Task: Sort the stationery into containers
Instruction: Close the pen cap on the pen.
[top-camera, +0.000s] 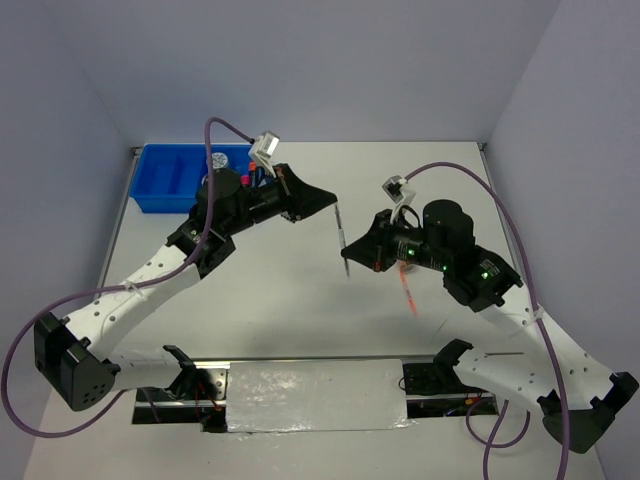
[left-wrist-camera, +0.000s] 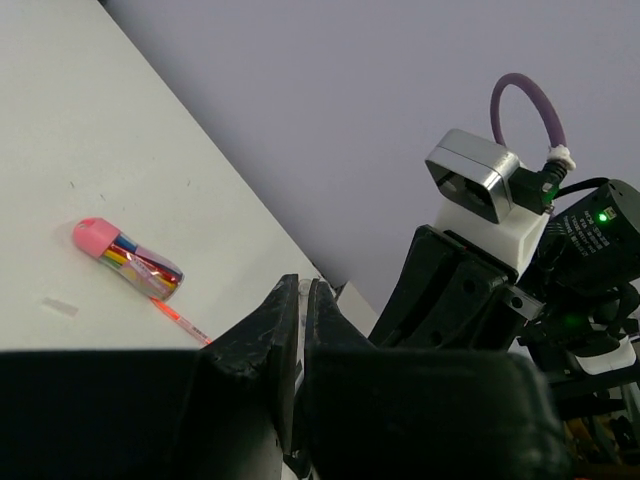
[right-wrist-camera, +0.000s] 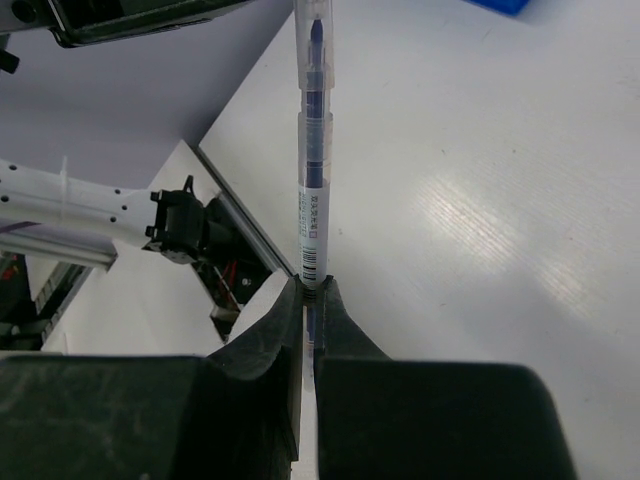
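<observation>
A thin clear-barrelled pen (top-camera: 341, 232) with blue ink hangs above the table's middle, held at both ends. My left gripper (top-camera: 333, 203) is shut on its upper end, and the clear tip shows between the fingertips (left-wrist-camera: 303, 287). Gripping the lower end is my right gripper (top-camera: 348, 255), and in its wrist view the barrel (right-wrist-camera: 313, 180) runs straight up from the shut jaws (right-wrist-camera: 313, 287). An orange pen (top-camera: 408, 292) lies on the table under the right arm. Beside it in the left wrist view is a pink-capped tube (left-wrist-camera: 125, 258). The blue tray (top-camera: 165, 175) sits at the far left, holding a round disc (top-camera: 220, 160) and highlighters (top-camera: 258, 176).
Grey walls close the table in on the left, back and right. A metal rail with a foil-covered plate (top-camera: 315, 395) runs along the near edge between the arm bases. A purple cable (top-camera: 470, 180) loops over the right arm.
</observation>
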